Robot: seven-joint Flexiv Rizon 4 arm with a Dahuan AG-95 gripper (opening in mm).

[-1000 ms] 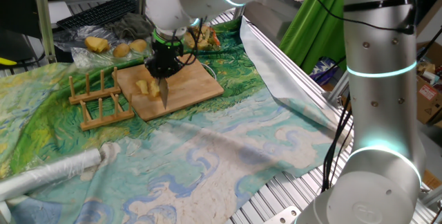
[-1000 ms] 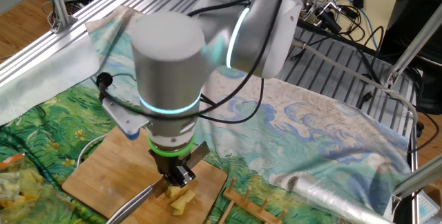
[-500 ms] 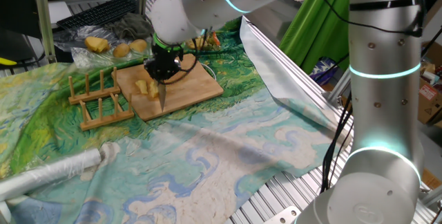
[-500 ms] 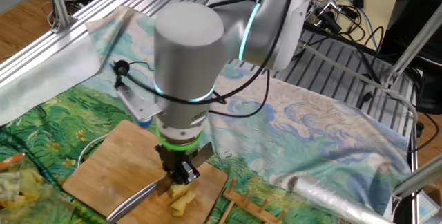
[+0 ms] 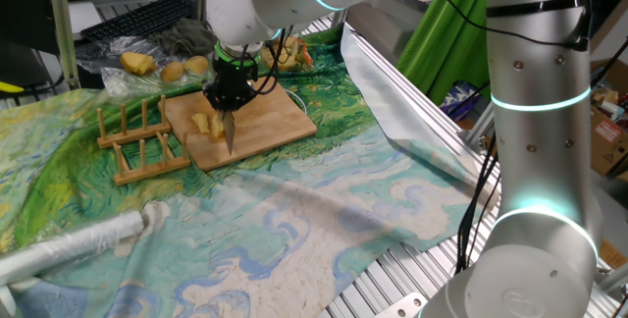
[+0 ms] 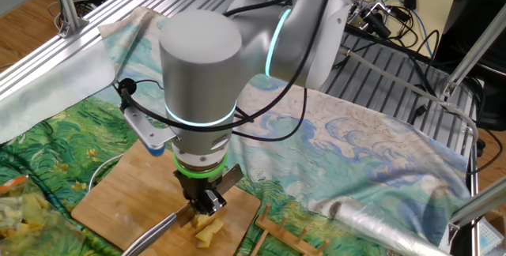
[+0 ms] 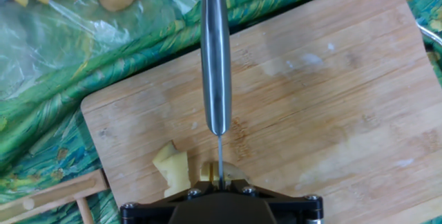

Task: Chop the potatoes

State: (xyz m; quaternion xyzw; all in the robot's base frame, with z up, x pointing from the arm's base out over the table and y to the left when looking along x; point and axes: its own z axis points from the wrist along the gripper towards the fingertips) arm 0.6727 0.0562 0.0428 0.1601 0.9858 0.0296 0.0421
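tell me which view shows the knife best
The hand view: the knife runs clear along the board. One fixed view shows only its blade below the claw; the other shows its handle at the frame's bottom edge and its blade partly hidden by the claw.

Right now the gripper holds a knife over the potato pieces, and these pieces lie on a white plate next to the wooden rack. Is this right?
Not quite. The potato pieces lie on a wooden cutting board, not on a white plate; the hand view shows the wood grain under them. The rest holds: the gripper is shut on the knife over the pieces, and the board is next to the wooden rack.
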